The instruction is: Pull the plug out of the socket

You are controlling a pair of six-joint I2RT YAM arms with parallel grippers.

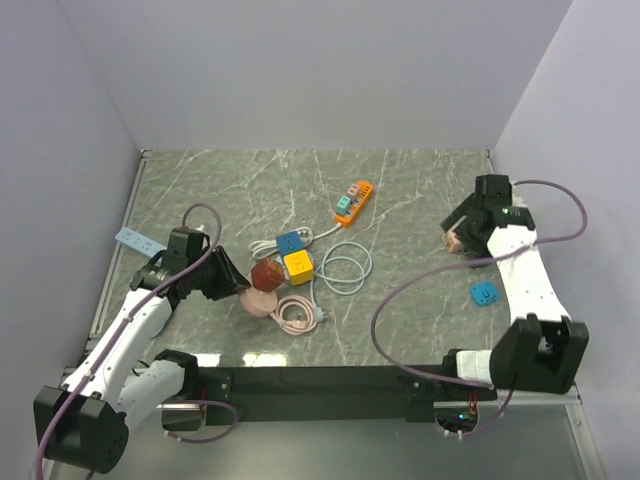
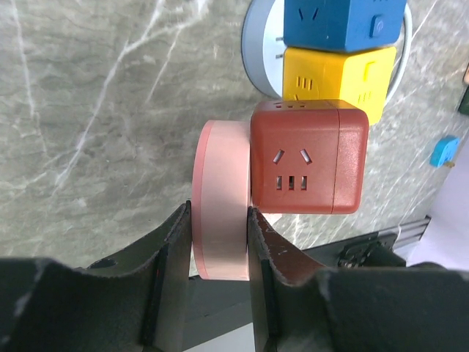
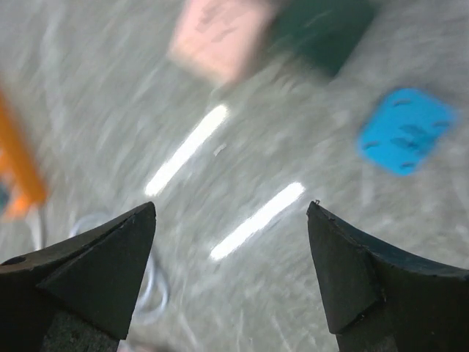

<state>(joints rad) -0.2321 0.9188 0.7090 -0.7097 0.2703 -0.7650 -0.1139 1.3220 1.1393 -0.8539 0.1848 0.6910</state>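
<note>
My left tool [image 2: 218,220] is closed on the pink round socket [image 2: 220,191], one finger pressed against each flat face. The socket sits flush against the side of the red cube plug [image 2: 308,158], which is held up above the worktop [image 1: 420,190] left of centre, just ahead of the left arm. Right behind the red cube are a yellow cube [image 2: 337,77] and a blue cube [image 2: 344,22], and a coiled pink cable [image 1: 297,315] lies beside the socket. My right tool [image 3: 231,216] hangs open over the right side of the worktop, holding nothing. Its wrist view is blurred, but I can make out a small blue adapter [image 3: 407,132] and an orange power strip [image 3: 18,169] below.
</note>
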